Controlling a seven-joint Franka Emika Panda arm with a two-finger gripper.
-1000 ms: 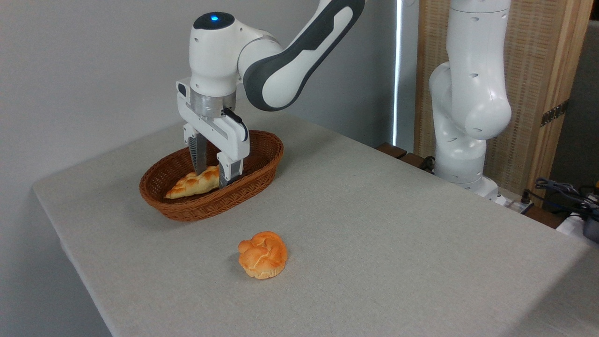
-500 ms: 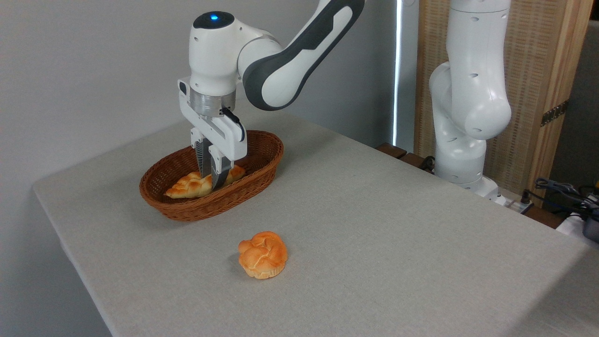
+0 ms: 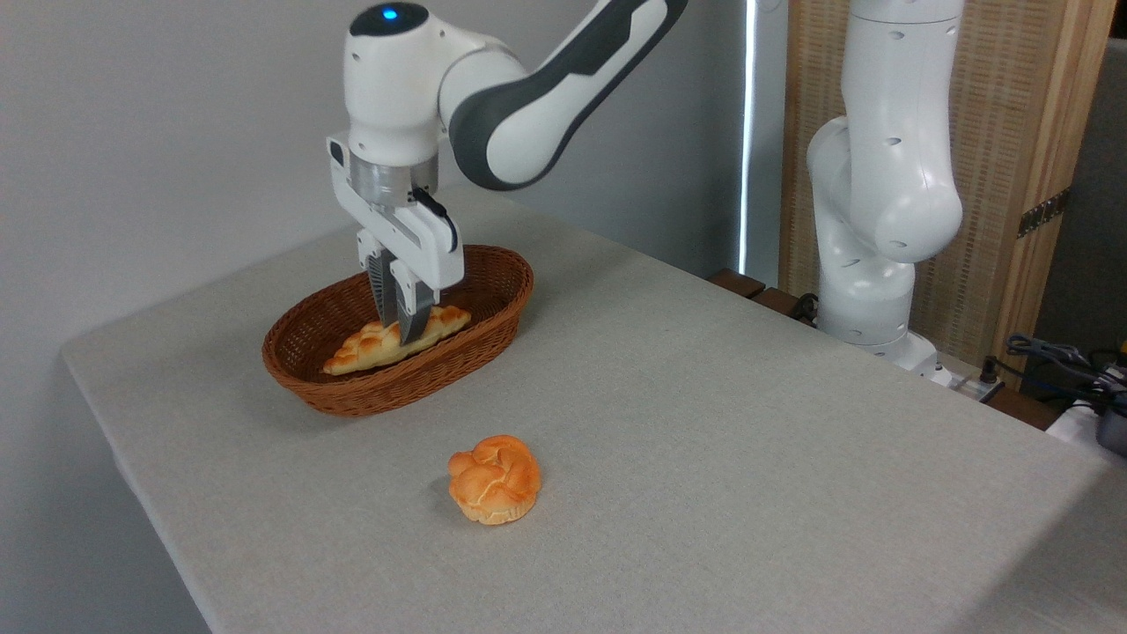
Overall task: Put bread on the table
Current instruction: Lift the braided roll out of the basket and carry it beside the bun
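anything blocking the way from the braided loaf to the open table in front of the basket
Only the basket wall: the bread, gripped by the gripper, sits low inside it and must clear the rim. Beyond that, the round bun lies on the table nearer the camera, with bare cloth on either side of it.

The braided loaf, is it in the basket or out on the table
In the basket: the loaf sits within its rim, gripper shut on it.
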